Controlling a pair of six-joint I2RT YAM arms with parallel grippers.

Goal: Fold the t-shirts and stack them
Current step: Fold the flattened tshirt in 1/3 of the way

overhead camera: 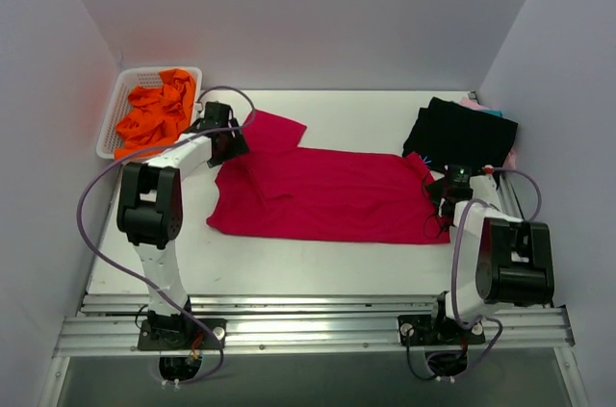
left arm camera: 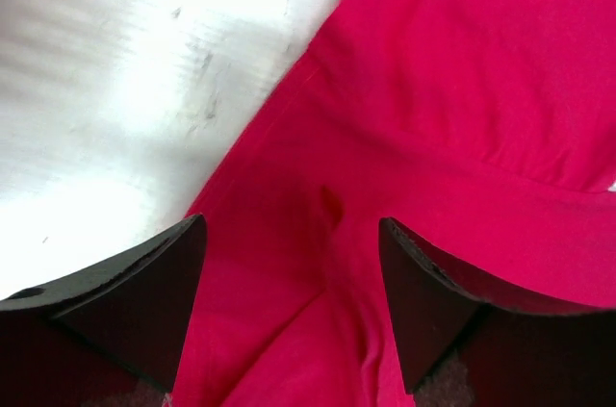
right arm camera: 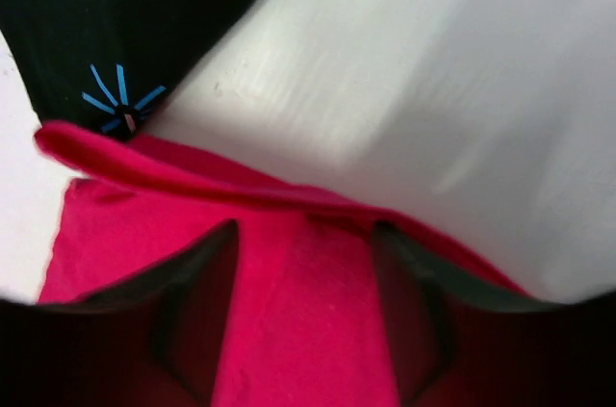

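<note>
Because laid flat across table (overhead camera: 366, 123) for folding, gripped red t-shirt (overhead camera: 327, 197) nowhere; hovered left gripper (left arm camera: 291, 224) and right gripper (right arm camera: 304, 229), both unclenched, over its 2 ends.

I work in what looks like a robotics lab test cell: plain pale walls (overhead camera: 289, 12) box in a white table (overhead camera: 356, 263). My left arm (overhead camera: 152, 203) and right arm (overhead camera: 505, 258) stand bolted on aluminium rails (overhead camera: 308, 330) (purple cables (overhead camera: 89, 200) looping loose). A white plastic basket (overhead camera: 108, 123) sits in the far left corner.
</note>
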